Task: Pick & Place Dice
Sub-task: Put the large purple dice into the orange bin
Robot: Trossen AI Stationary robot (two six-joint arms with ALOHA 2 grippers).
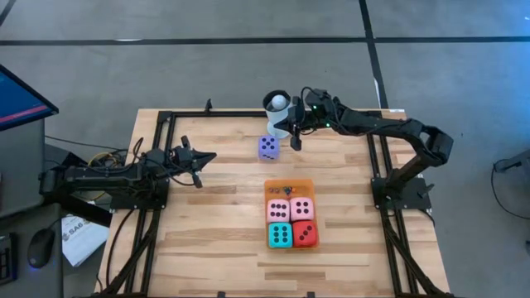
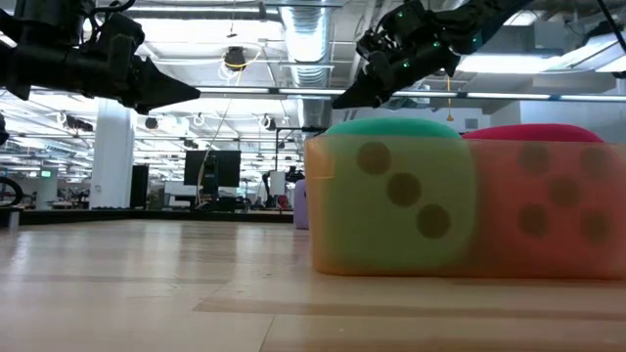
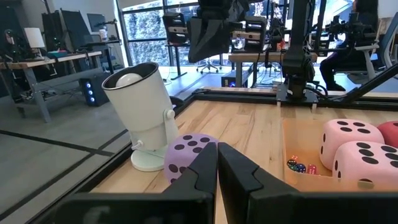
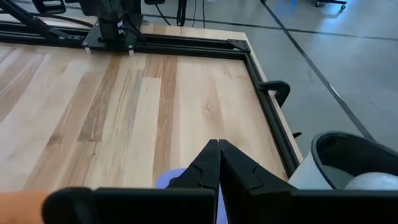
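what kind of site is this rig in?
Likely an open-plan robotics lab or workshop: exposed silver ceiling ducts, work desks with monitors behind the wooden slat table, and a person seated at another station.

A wooden table [image 1: 215, 215] with a black frame [image 1: 157, 124] along its edges stood on a grey floor [image 1: 166, 58] crossed by dark lines. A white lamp [image 1: 277, 116] with a white bulb [image 1: 280, 103] in it sat near the table's far edge. An orange tray [image 1: 289, 187] lay near the middle of the table. Off the table's left side were a monitor [image 1: 21, 99], a mouse [image 1: 40, 248], a printed sheet [image 1: 83, 240] and loose cables [image 1: 99, 157]. Beyond the table, the room held desks [image 3: 43, 62], office chairs [image 3: 354, 56] and ceiling ducts [image 2: 308, 39].
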